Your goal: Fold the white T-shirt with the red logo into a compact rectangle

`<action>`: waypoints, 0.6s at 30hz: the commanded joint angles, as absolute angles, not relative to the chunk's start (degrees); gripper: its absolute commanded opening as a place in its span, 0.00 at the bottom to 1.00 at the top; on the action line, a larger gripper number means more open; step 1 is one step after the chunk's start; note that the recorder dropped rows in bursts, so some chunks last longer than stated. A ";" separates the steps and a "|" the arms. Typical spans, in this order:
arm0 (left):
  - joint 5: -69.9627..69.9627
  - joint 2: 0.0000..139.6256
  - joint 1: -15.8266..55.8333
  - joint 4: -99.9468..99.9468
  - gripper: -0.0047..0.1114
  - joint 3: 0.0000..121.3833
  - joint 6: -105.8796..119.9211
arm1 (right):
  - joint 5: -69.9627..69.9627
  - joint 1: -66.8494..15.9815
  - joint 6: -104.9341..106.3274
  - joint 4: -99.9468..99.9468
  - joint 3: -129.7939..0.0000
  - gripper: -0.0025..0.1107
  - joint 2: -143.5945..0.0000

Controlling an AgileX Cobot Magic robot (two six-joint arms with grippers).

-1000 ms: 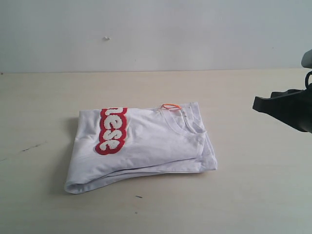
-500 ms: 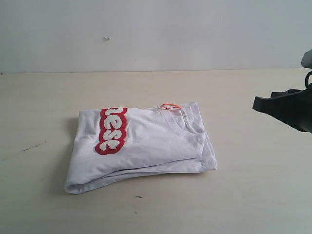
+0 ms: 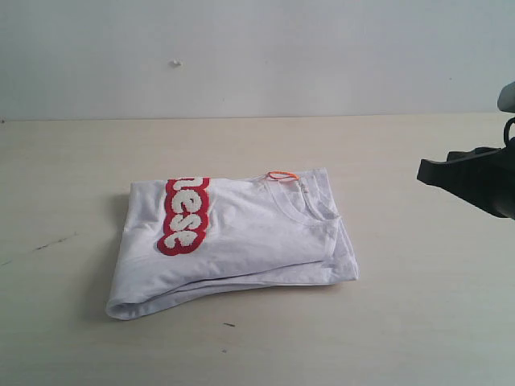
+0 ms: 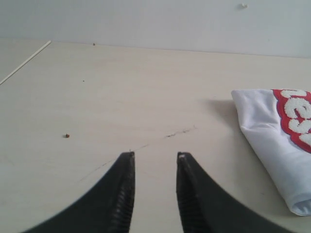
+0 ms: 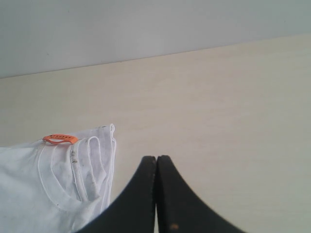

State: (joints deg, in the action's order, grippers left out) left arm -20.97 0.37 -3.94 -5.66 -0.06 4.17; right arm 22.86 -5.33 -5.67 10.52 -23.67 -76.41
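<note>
A white cotton T-shirt (image 3: 241, 241) lies folded into a thick, roughly rectangular bundle in the middle of the pale wooden tabletop (image 3: 402, 305). Its red-outlined logo of fuzzy white letters (image 3: 185, 215) faces up near the left end, and a small orange tag (image 3: 282, 174) sits at the ribbed round collar (image 3: 310, 211). The left gripper (image 4: 154, 155) hovers clear of the shirt, jaws slightly parted and empty. The right gripper (image 5: 156, 158), off to the right, is closed on nothing.

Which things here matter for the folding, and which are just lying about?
For the job: T-shirt, red logo, left gripper, right gripper.
Lying about: crumb and dark speck on the table.
</note>
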 commanded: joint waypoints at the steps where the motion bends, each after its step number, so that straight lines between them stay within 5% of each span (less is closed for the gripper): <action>1: -20.45 0.00 -4.07 -5.99 0.31 0.00 4.01 | 23.65 -5.29 -5.67 10.53 -23.45 0.02 -75.98; 18: -20.45 0.00 -4.07 -5.99 0.31 0.00 4.01 | 22.87 -5.29 3.39 10.49 -23.45 0.02 -76.86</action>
State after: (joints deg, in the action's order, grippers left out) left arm -20.97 0.37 -3.94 -5.66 -0.06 4.17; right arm 22.86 -5.33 1.33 10.52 -23.67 -76.61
